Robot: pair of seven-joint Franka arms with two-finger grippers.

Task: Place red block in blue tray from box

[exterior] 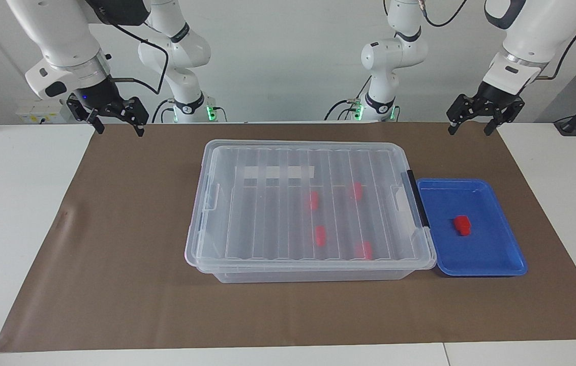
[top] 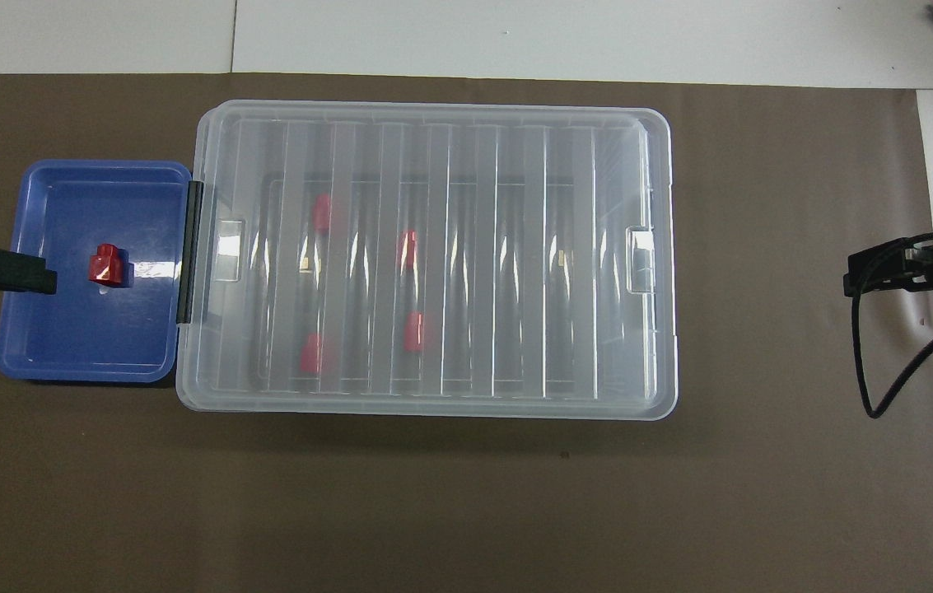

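Note:
The box (exterior: 267, 218) is a clear bin with its ribbed lid on, in the middle of the brown mat. Several red blocks (exterior: 320, 235) show through the lid. The blue tray (exterior: 496, 254) lies against the box's black latch end, toward the left arm's end of the table. One red block (exterior: 462, 225) lies in the tray, also seen in the overhead view (top: 106, 265). My left gripper (exterior: 468, 131) hangs open and empty in the air over the mat's edge by the robots. My right gripper (exterior: 120, 131) hangs open and empty at the other end.
The brown mat (exterior: 115, 254) covers most of the white table (exterior: 13, 229). A loose black cable (top: 870, 354) hangs from the right gripper over the mat's edge.

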